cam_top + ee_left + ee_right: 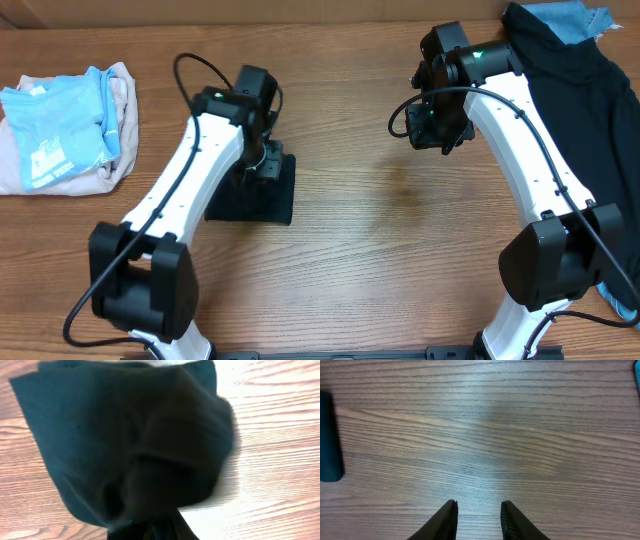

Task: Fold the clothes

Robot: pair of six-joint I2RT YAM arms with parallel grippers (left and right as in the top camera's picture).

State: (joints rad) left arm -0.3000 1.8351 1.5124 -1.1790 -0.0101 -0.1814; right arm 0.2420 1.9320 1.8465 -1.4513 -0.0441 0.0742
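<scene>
The left claw [264, 165] sits low over the black T-shirt [272, 200], a compact folded square on the tabletop [390, 240]. Dark cloth hides its jaws, so I cannot tell its grip. The right claw [479, 504] hangs partly open and empty. This fold looks nearly finished. 1 dark heap [585, 110] at the right edge looks unfolded.

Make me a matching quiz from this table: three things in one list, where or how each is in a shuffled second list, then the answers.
1 folded black shirt
2 light-blue tee
3 right gripper

A open above bare wood
B under the left arm
C on the pale pile, far left

Pairs: 1-B, 2-C, 3-A
</scene>
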